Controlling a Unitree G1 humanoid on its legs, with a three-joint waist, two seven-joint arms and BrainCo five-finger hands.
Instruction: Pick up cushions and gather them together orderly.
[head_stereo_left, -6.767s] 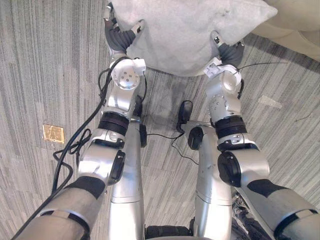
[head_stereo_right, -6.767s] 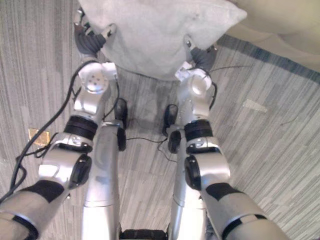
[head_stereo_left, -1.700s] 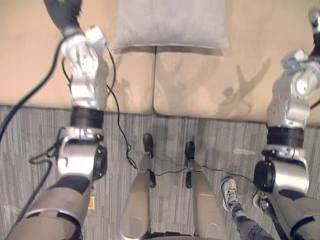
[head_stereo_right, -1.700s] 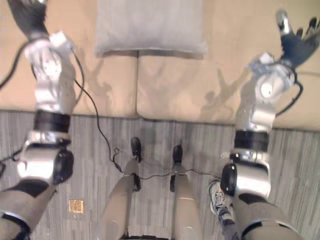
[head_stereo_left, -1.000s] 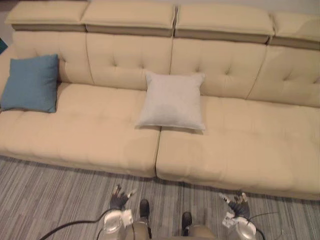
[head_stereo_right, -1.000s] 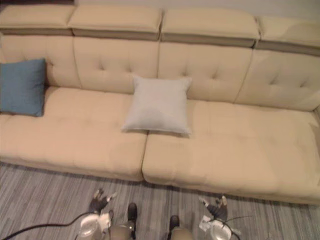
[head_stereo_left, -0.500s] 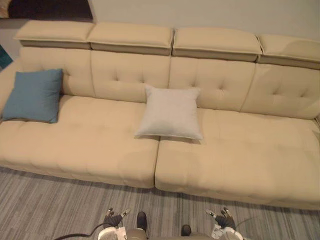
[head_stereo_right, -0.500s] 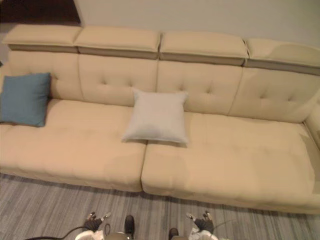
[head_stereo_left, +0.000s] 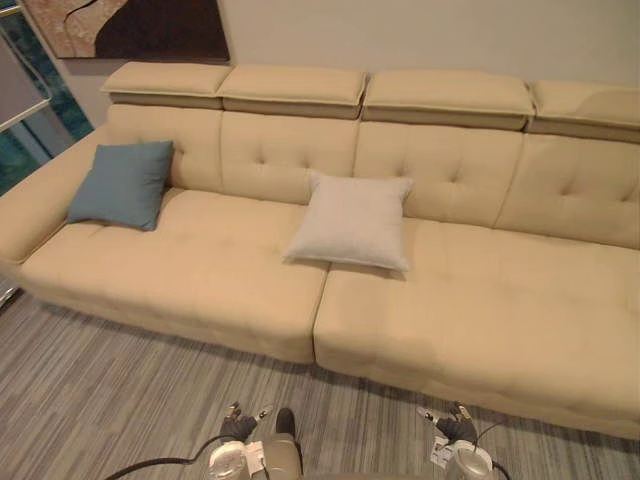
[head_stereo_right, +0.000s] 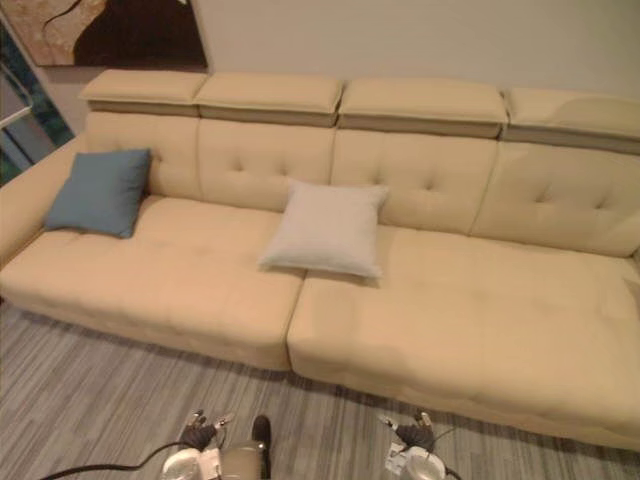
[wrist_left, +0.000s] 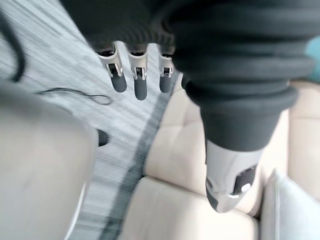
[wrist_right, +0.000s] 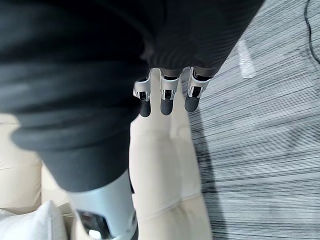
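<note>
A light grey cushion (head_stereo_left: 352, 222) leans against the backrest in the middle of a long beige sofa (head_stereo_left: 480, 320). A blue cushion (head_stereo_left: 122, 184) leans at the sofa's left end, near the armrest. My left hand (head_stereo_left: 240, 427) and right hand (head_stereo_left: 458, 427) hang over the carpet in front of the sofa, far from both cushions. Both hands are open and empty, with straight fingers (wrist_left: 139, 82) in the left wrist view and straight fingers (wrist_right: 166, 97) in the right wrist view. A corner of the grey cushion (wrist_right: 30, 225) appears in the right wrist view.
Grey striped carpet (head_stereo_left: 110, 400) runs in front of the sofa. A dark framed picture (head_stereo_left: 130, 25) hangs on the wall at the upper left. A glass and metal fitting (head_stereo_left: 25, 110) stands past the sofa's left armrest.
The camera has swung left and lifted a little, so the picture on the wall and the sofa's left armrest have come into view. The cushions lie as before. Both hands have risen and opened wider.
</note>
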